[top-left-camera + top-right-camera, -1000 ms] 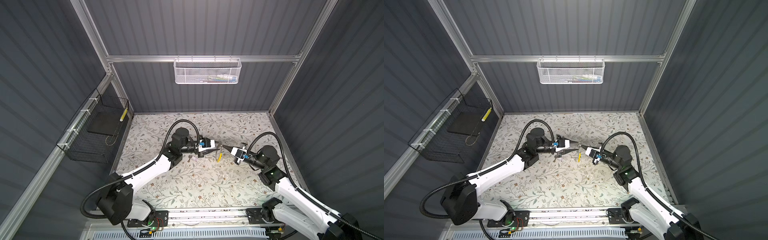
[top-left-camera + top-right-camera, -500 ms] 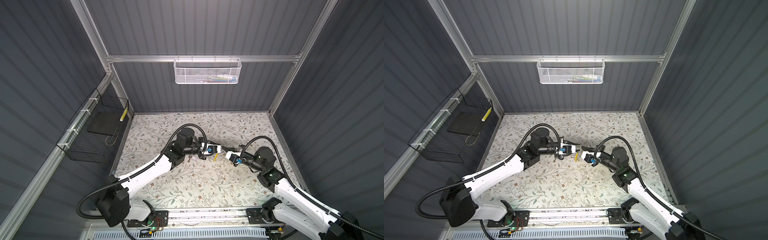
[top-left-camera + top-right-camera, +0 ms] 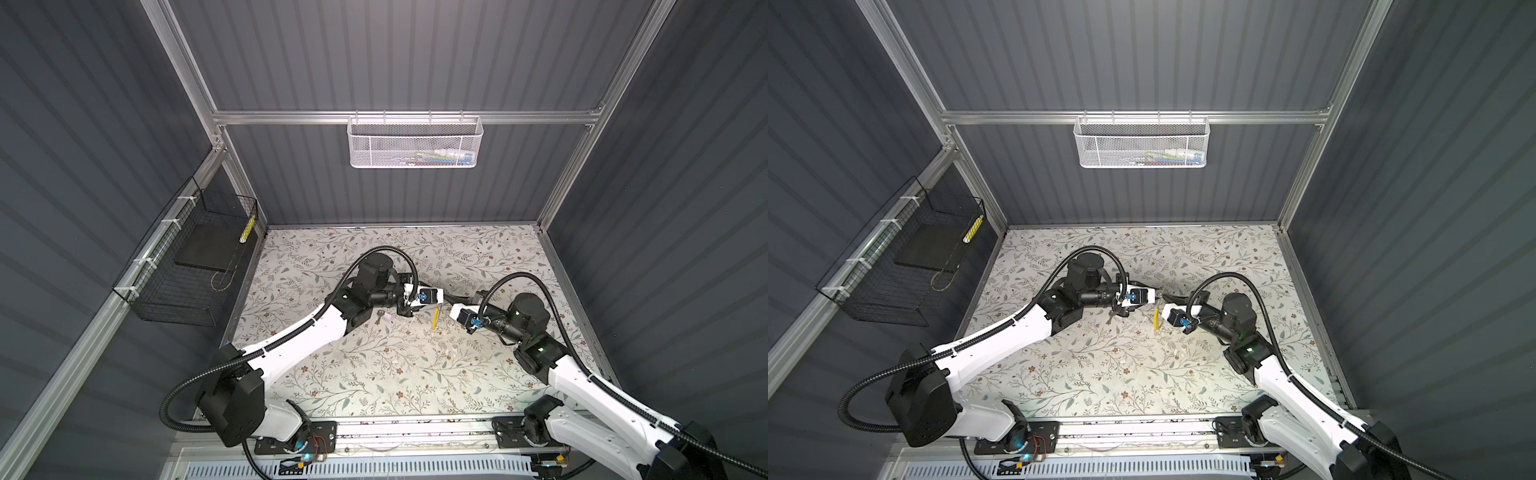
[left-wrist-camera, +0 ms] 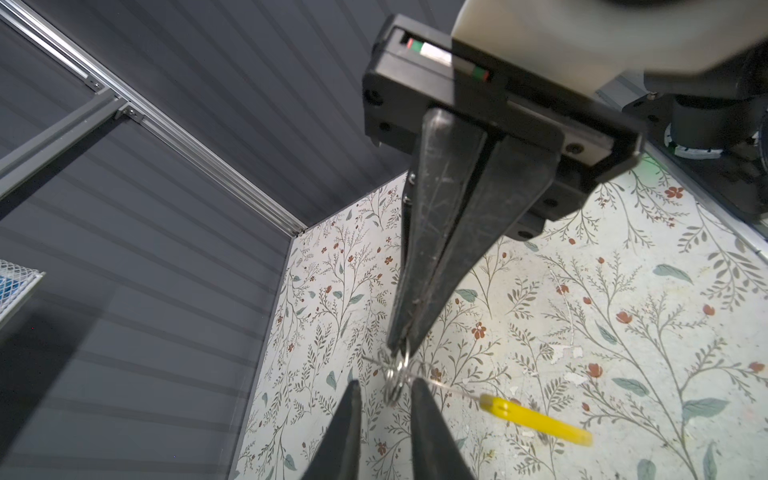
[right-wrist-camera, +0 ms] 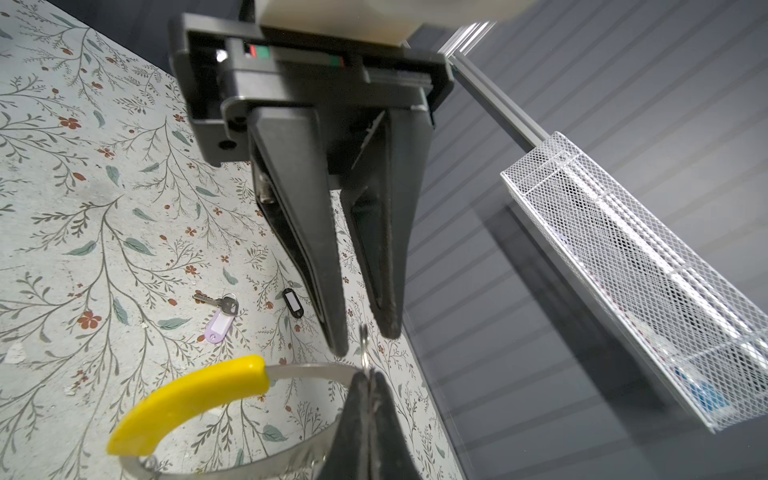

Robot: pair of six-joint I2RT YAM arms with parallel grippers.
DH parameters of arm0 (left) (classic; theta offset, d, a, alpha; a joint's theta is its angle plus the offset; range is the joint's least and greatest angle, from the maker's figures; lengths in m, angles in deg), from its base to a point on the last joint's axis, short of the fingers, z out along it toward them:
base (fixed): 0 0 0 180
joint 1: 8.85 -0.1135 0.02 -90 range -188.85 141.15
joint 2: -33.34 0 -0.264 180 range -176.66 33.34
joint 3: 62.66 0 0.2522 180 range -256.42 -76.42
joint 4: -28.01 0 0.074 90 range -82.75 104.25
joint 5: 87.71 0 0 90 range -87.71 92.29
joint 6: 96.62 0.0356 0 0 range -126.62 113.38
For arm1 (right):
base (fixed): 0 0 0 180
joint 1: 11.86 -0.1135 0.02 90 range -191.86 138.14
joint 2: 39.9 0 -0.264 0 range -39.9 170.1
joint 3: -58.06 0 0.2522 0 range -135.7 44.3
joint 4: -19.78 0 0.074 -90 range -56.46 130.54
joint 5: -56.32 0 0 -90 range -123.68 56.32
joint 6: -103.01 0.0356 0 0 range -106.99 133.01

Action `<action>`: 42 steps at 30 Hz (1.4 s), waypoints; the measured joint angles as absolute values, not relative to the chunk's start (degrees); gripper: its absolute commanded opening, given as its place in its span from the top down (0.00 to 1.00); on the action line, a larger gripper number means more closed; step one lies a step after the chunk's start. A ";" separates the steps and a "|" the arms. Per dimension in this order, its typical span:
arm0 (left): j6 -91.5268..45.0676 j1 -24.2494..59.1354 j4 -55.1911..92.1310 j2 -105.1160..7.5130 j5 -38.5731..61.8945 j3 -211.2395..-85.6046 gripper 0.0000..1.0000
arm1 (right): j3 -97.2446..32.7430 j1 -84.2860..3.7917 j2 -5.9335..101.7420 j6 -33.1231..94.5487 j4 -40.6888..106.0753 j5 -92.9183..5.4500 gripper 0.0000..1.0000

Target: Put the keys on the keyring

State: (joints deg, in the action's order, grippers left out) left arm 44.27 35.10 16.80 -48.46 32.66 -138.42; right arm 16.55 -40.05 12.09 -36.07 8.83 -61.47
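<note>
My right gripper (image 5: 365,376) is shut on the keyring (image 5: 307,370), a thin grey metal hoop held above the mat, with its yellow tag (image 5: 187,395) hanging off it. My left gripper (image 4: 384,382) meets it tip to tip, jaws a little apart, with a small wire ring (image 4: 395,380) of the hoop between the fingertips. In both top views the grippers meet mid-table (image 3: 451,298) (image 3: 1162,296). The keys lie on the mat below the left gripper: a metal key with a lilac tag (image 5: 218,318) and a black-rimmed tag (image 5: 293,303).
A white mesh basket (image 3: 415,145) hangs on the back wall. A black wire basket (image 3: 187,266) hangs on the left wall. The floral mat (image 3: 395,374) ends at metal frame rails.
Both arms have closed in on each other toward mid-table, the right one carrying the keyring. The left jaws have narrowed around the small ring.
</note>
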 measured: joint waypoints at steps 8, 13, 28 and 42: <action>44.40 35.62 16.36 -48.94 32.66 -139.16 0.87 | 16.42 -40.09 12.40 -36.07 9.64 -61.98 1.00; 44.75 35.82 15.68 -49.09 32.66 -139.16 0.97 | 16.10 -40.07 12.44 -35.91 9.77 -61.67 1.00; 33.69 32.71 27.51 -49.29 41.47 -134.27 1.00 | 18.43 -37.99 11.78 -28.88 6.82 -62.00 0.68; 24.14 31.64 37.15 -49.29 49.71 -133.24 1.00 | 19.86 -36.05 10.65 -17.84 0.66 -68.27 0.73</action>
